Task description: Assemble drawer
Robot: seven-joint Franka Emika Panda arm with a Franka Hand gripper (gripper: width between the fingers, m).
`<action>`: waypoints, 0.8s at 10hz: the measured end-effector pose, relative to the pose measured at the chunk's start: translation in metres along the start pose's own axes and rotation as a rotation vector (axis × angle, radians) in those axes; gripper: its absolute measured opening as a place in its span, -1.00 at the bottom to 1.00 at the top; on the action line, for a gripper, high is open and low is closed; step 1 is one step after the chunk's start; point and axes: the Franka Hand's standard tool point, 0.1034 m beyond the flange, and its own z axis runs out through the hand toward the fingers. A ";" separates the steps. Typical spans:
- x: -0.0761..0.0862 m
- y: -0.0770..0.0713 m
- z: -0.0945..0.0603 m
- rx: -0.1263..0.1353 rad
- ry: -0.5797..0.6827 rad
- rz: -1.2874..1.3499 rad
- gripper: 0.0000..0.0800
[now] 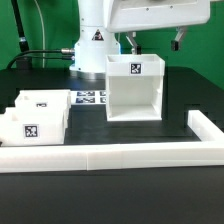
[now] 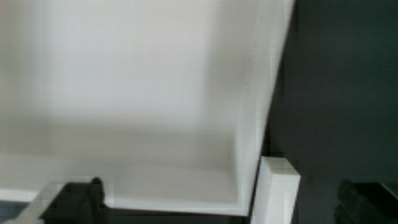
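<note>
Pincer [image 1: 154, 44] hangs wide open over the back of the drawer housing [image 1: 135, 90], holding nothing. In the wrist view, one housing wall [image 2: 279, 190] stands between the dark fingertips [image 2: 75, 200], with a gap on each side. The housing stands upright mid-surface [image 1: 100, 195]. The two trays [image 1: 35, 115] huddle together at the exterior view's left, just behind the low border wall [image 1: 120, 155].

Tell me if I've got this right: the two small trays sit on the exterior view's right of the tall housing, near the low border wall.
Wrong side: the nearer tray and the farther tray sit on the exterior view's left of the tall housing, near the low border wall, as the exterior view shows.
</note>
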 end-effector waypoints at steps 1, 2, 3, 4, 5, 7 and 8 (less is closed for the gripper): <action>0.000 0.000 0.000 0.001 0.000 0.001 0.63; 0.000 0.000 0.000 0.001 0.000 0.001 0.63; -0.002 -0.002 0.003 -0.001 0.010 0.039 0.63; -0.016 -0.009 0.014 -0.006 0.015 0.089 0.63; -0.027 -0.015 0.022 -0.008 0.003 0.092 0.63; -0.037 -0.017 0.030 0.000 -0.003 0.114 0.63; -0.035 -0.016 0.029 0.000 -0.001 0.117 0.63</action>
